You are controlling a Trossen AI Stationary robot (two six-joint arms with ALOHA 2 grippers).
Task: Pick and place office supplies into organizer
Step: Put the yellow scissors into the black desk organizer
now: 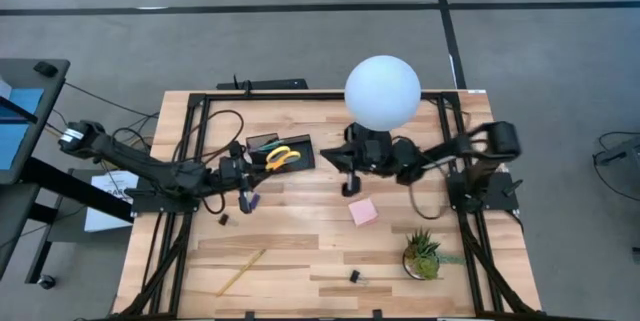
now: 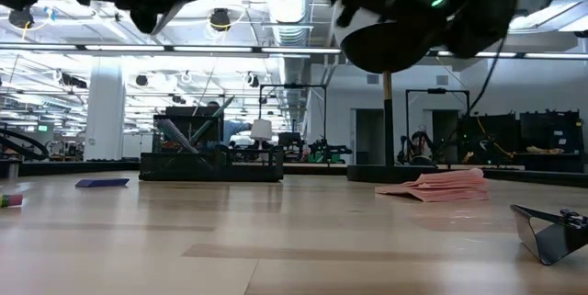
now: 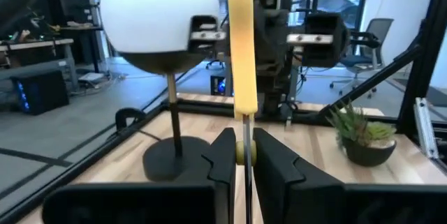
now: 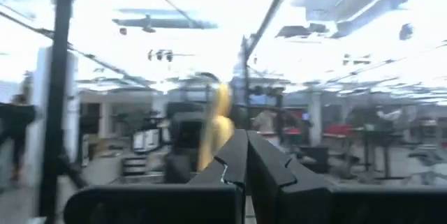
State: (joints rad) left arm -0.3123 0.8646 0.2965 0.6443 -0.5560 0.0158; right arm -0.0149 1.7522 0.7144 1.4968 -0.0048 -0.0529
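Note:
My left gripper (image 1: 258, 164) is shut on the yellow-handled scissors (image 1: 283, 156), which hang over the black organizer (image 1: 303, 153) near the table's far side. My right gripper (image 4: 246, 155) is shut and empty and floats just right of the organizer, in front of the lamp's base. Its wrist view shows the scissors (image 4: 215, 130) ahead. The pink sticky-note pad (image 1: 363, 211) lies flat on the table, nearer than the right gripper. A yellow pencil (image 1: 242, 271), a purple eraser (image 1: 250, 202) and two black clips (image 1: 354, 276) (image 1: 223, 219) lie loose on the wood. My left gripper pinches the scissors between its two fingers (image 3: 225, 160) at the pivot (image 3: 242, 153), where blades and handles meet. The fingers come level from the table's left. The yellow handle (image 3: 241, 49) sticks out beyond the fingertips, and the scissors are lifted clear of the table.
The white globe lamp (image 1: 382, 91) stands right of the organizer, close to the right gripper. A small green potted plant (image 1: 422, 254) sits near the table's right near corner. A black frame (image 1: 190, 161) runs round the table. The near middle of the table has free room.

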